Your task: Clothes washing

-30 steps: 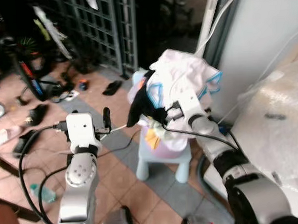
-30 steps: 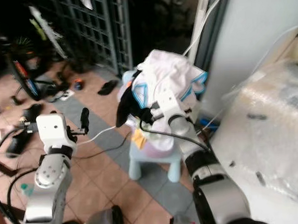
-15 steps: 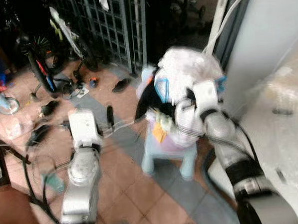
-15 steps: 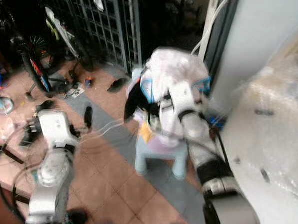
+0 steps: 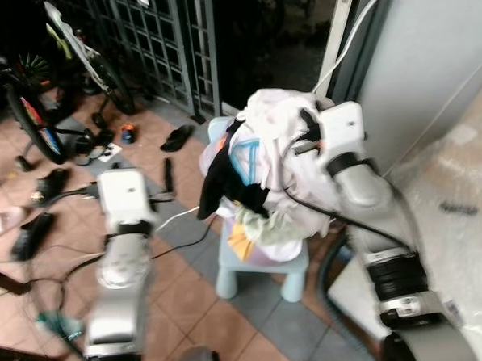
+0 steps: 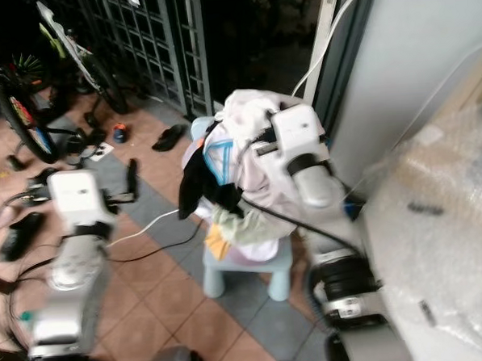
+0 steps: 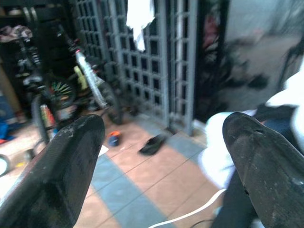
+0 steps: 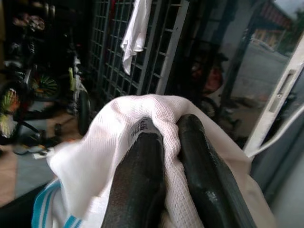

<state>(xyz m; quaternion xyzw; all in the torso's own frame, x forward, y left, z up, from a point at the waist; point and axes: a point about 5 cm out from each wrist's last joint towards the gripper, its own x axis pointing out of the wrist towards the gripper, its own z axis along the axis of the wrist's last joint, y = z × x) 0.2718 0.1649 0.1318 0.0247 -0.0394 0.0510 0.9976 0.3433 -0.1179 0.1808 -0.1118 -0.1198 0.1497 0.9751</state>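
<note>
Clothes (image 5: 261, 175) are hiding the basket I'm reaching over; right gripper (image 8: 164, 156) is pinching white cloth (image 8: 99, 161), left gripper (image 7: 161, 156) hanging spread.

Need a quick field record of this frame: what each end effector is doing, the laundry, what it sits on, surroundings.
right end effector: shut on white cloth, at the top of the clothes pile
left end effector: open, holding nothing, out over the tiled floor to the pile's left
clothes pile: white, black and light green pieces, heaped in a pink basin
support: light blue stool
surroundings: metal gate, bicycle, shoes on floor, white machine at right
</note>
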